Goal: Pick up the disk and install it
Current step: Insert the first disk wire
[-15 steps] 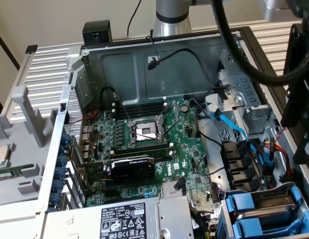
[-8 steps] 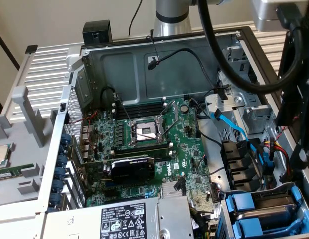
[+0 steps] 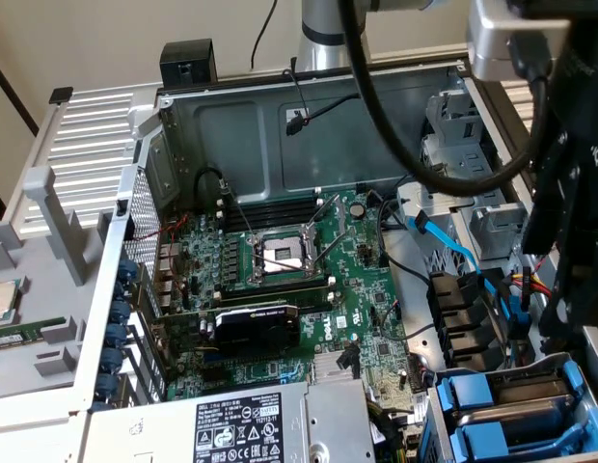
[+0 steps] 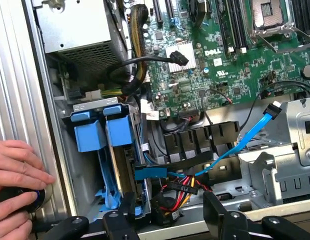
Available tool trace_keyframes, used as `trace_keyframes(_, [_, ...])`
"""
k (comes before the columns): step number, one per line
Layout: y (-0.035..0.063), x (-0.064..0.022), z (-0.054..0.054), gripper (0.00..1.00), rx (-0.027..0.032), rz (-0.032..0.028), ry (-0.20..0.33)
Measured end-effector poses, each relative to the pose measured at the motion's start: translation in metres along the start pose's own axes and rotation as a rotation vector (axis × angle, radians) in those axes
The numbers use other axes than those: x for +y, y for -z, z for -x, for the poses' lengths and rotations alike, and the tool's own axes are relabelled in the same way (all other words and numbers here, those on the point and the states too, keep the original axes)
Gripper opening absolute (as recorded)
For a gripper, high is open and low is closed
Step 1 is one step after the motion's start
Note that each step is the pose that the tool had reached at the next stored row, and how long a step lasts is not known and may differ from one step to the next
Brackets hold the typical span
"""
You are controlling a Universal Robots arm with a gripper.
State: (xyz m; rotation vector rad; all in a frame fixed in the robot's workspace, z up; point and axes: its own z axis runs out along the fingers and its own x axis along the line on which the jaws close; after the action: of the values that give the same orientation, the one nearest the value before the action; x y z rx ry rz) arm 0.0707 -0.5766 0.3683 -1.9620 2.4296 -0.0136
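Jaws stand wide apart and hold nothing; the gripper (image 4: pixel 170 217) hangs over the cable bundle (image 4: pixel 182 186), just beside the drive bay (image 4: pixel 95 104). We find the disk (image 4: pixel 118 131) seated in that bay, at the near right corner of the case in the exterior view. It sits on the motherboard side, just beside an empty blue carrier. We judge the disk stiff, dense, shock-sensitive, and slick on its metal faces. Hold is best taken across the blue carrier's side rails. A person's hand (image 4: pixel 17 175) rests on the case edge (image 4: pixel 15 75).
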Motion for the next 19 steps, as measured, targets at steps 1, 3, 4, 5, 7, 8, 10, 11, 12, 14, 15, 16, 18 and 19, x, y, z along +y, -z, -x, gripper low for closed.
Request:
trace_keyframes(1, [-0.0015, 0.002, 0.001, 0.65, -0.0006, 0.0002, -0.001])
trace_keyframes(3, [-0.0044, 0.0033, 0.004, 0.65, -0.003, 0.0006, -0.002])
trace_keyframes(4, [-0.0058, 0.0039, 0.005, 0.65, -0.0043, 0.0009, -0.002])
trace_keyframes(5, [-0.0073, 0.0045, 0.007, 0.65, -0.0057, 0.0012, -0.003])
trace_keyframes(7, [-0.0102, 0.0055, 0.009, 0.65, -0.0086, 0.0018, -0.005])
trace_keyframes(8, [-0.0116, 0.006, 0.01, 0.65, -0.01, 0.0022, -0.006])
trace_keyframes(10, [-0.0135, 0.0064, 0.01, 0.65, -0.0143, 0.003, -0.01])
trace_keyframes(11, [-0.0141, 0.0066, 0.01, 0.65, -0.0161, 0.0034, -0.012])
trace_keyframes(12, [-0.0147, 0.0069, 0.01, 0.65, -0.018, 0.0038, -0.015])
trace_keyframes(14, [-0.0156, 0.0073, 0.01, 0.63, -0.0219, 0.0046, -0.021])
trace_keyframes(15, [-0.0161, 0.0074, 0.01, 0.63, -0.024, 0.005, -0.023])
trace_keyframes(16, [-0.0165, 0.0074, 0.01, 0.56, -0.0259, 0.0054, -0.025])
trace_keyframes(18, [-0.0168, 0.0075, 0.01, 0.5, -0.0293, 0.0061, -0.029])
trace_keyframes(19, [-0.0169, 0.0075, 0.01, 0.44, -0.0309, 0.0065, -0.031])
